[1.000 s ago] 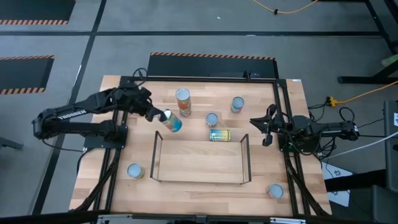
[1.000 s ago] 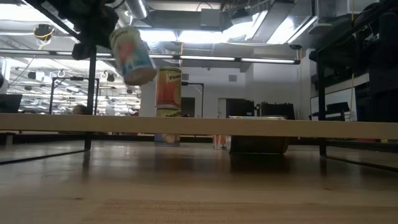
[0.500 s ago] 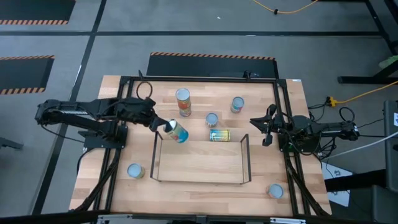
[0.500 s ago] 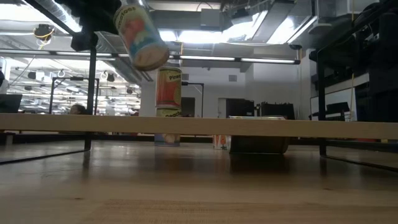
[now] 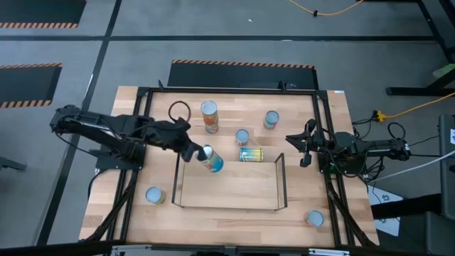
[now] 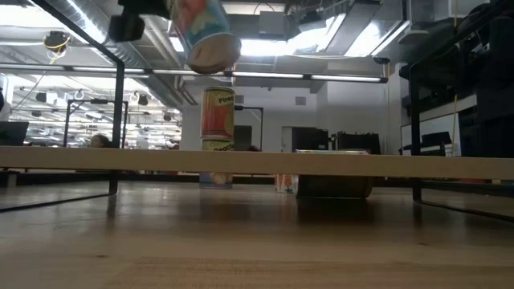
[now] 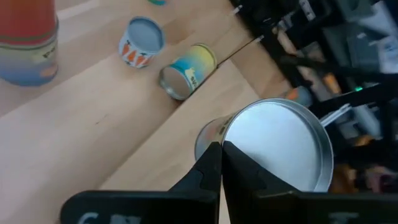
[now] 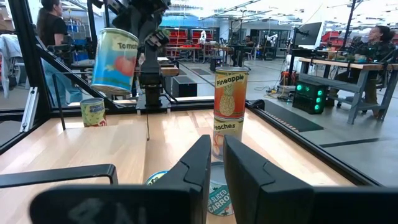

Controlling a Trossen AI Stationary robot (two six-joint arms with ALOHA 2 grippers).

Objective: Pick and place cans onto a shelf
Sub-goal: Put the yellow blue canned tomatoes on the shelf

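Table (image 5: 323,107) first: a wooden top with the shelf (image 5: 227,186) near its front edge, and the shelf's board is bare, so no can has been placed yet. Left arm reaches in over the shelf's back-left corner; the left gripper (image 5: 193,152) is closed around a tomato can (image 5: 210,159), carried tilted in the air above that corner, well clear of the board as the low view shows. Right arm waits off the shelf's right end, the right gripper (image 5: 301,146) holding nothing, its fingers nearly together in its own wrist view. Cans left on the table: a stack of two (image 5: 209,116) behind the shelf, a small can (image 5: 242,136) and another (image 5: 271,119) behind it toward the right, one lying on its side (image 5: 250,154) just behind the shelf's back edge, one (image 5: 154,195) left of the shelf, one (image 5: 314,217) off its front-right corner. Judgement: task barely begun; first can about to go down, seven to follow.
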